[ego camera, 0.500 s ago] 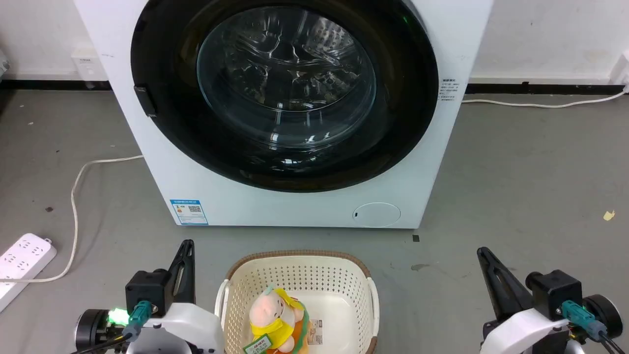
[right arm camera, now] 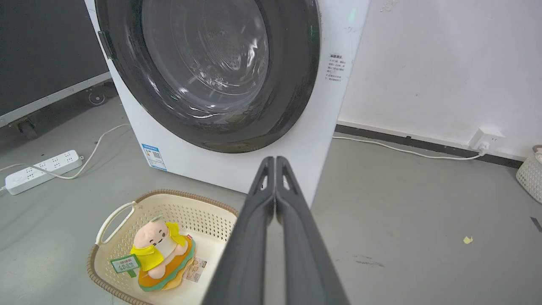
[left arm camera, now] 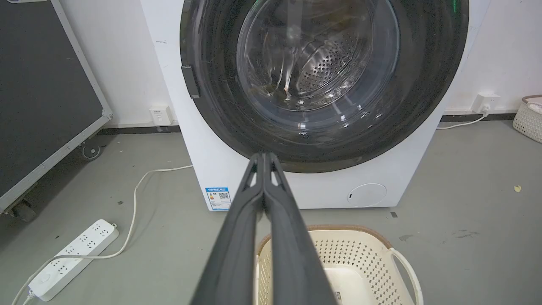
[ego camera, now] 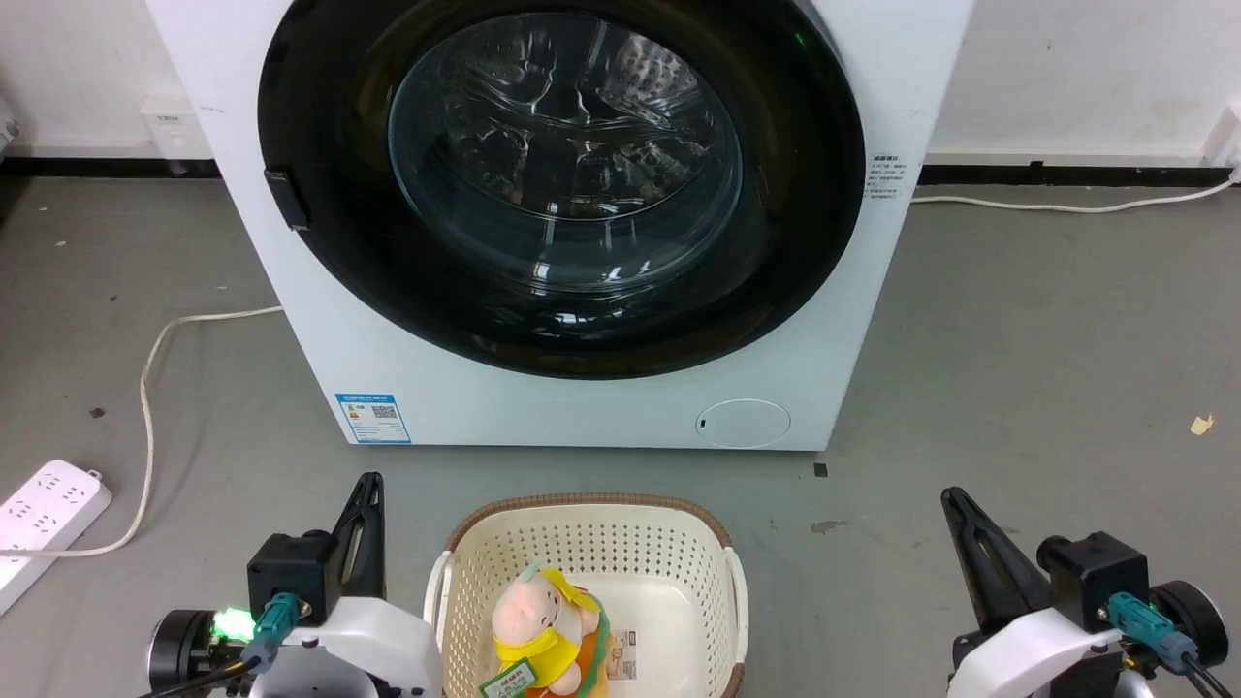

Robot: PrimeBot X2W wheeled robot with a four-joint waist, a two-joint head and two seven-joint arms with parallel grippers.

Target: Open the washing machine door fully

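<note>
We see the washing machine (ego camera: 543,412) standing at the far middle of the grey floor (ego camera: 1018,368), and the washing machine door (ego camera: 562,184) sits shut, flush against its white front, with a small dark tab on its left edge. Our left end effector (left arm camera: 263,156) hangs low at the near left with its two fingers pressed together at the tips, gripping nothing. Our right end effector (right arm camera: 275,160) hangs at the near right, likewise closed and empty. Both are well apart from the door. Between them a cream basket (ego camera: 582,504) rests on the floor holding a plush toy (ego camera: 543,620), and a white power strip (ego camera: 48,504) lies at the left.
</note>
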